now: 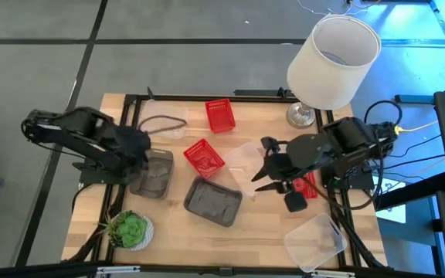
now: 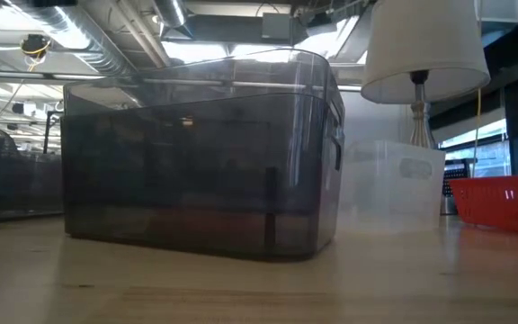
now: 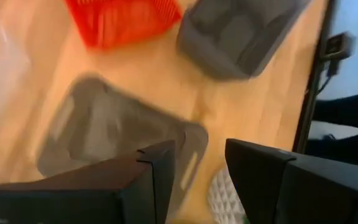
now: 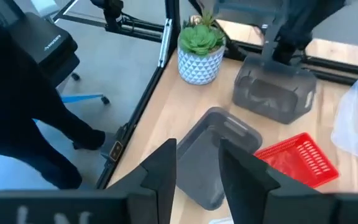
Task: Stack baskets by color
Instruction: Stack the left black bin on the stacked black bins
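Baskets: two dark grey ones near table centre, one [image 1: 212,202] lying open side up, tilted, other [image 1: 153,174] just beside left gripper [image 1: 147,147]. Two red: one [image 1: 204,157] mid-table, one [image 1: 219,115] nearer the far edge. Clear ones: one [image 1: 242,160] beside mid red, one [image 1: 314,241] at near right corner. A third red bit [image 1: 307,186] shows under right arm.

Left gripper hangs over the grey basket by it, jaws apart w/ a gap, nothing between. Right gripper [image 1: 263,171] hangs high up near clear basket by mid red, fingers narrowly parted, empty.

Low view only: grey basket's smoky see-through walls [image 2: 196,162]. Both wrist views: plant pot's [image 4: 199,53] white patterned surface.
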Controlling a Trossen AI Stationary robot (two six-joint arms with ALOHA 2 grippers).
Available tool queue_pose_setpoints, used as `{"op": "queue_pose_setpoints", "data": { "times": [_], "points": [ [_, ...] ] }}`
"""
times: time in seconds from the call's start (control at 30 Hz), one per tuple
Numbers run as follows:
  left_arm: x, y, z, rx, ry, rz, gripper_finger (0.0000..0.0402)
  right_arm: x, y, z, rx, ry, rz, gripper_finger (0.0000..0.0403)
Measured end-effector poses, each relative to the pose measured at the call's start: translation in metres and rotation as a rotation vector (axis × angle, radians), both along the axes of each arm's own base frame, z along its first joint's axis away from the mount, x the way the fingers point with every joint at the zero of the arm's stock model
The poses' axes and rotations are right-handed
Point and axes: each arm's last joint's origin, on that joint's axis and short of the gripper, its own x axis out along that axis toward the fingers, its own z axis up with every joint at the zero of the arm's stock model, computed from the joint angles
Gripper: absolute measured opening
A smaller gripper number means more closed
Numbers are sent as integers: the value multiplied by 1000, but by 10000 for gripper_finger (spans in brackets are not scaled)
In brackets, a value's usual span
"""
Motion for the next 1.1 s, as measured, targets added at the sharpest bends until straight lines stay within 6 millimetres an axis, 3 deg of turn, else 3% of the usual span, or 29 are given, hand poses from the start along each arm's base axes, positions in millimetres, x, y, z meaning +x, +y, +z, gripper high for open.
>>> {"op": "queue_pose_setpoints", "data": {
  "times": [0.2, 0.33, 0.63, 0.93, 1.1],
  "points": [
    [17, -10, -29, -146, 184, 210, 133, -8, -3, 6, -13, -28, 17, 118],
    [26, -19, -50, -181, 255, 261, 133, -9, -4, 6, -12, -23, 15, 118],
    [40, -48, -88, -171, 246, 69, 133, -9, -4, 6, -12, -21, 16, 118],
    [28, -75, -138, -73, 214, -190, 133, -9, -4, 6, -12, -21, 17, 118],
    [21, -80, -147, 64, 168, -206, 133, -9, -4, 6, -12, -21, 18, 118]
  ]
}}
